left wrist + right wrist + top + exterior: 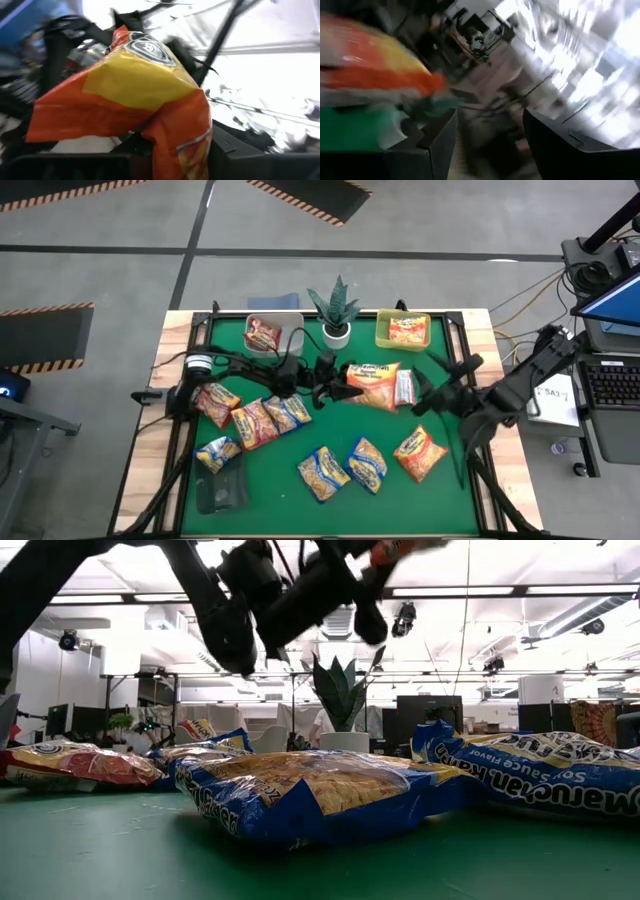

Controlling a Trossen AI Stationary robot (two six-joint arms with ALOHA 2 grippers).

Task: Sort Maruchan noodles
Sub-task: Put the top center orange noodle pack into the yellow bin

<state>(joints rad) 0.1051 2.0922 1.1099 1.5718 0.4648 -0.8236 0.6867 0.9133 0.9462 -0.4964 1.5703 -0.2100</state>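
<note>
Orange-yellow packet [374,383] is up off the green mat [300,500] mid-table, between the two arms. Left gripper [335,392] is clamped on its end: in the left wrist view the packet [135,95] fills the frame right in front of the fingers, jaws pinched narrow on the plastic. Right gripper [425,395] sits just beside a smaller red-white packet [405,387] at the other end; in its own wrist view the two dark fingers [440,145] stand apart with nothing between them, so it is open and holding nothing that I can see. Right gripper's contact with either packet: cannot tell.

Rest of the noodles:
- one red packet in the clear bin [271,333] at the back, left of the plant [335,310]
- one orange packet in the yellow-green bin [402,330], right of the plant
- cluster of four on the left side of the mat [250,420], mixed red and yellow-blue
- two yellow-blue packets [345,468] near the front centre, lying side by side
- one orange packet [420,453] front right, apart from those two

Empty-looking clear bin [221,488] at the front left corner.
</note>
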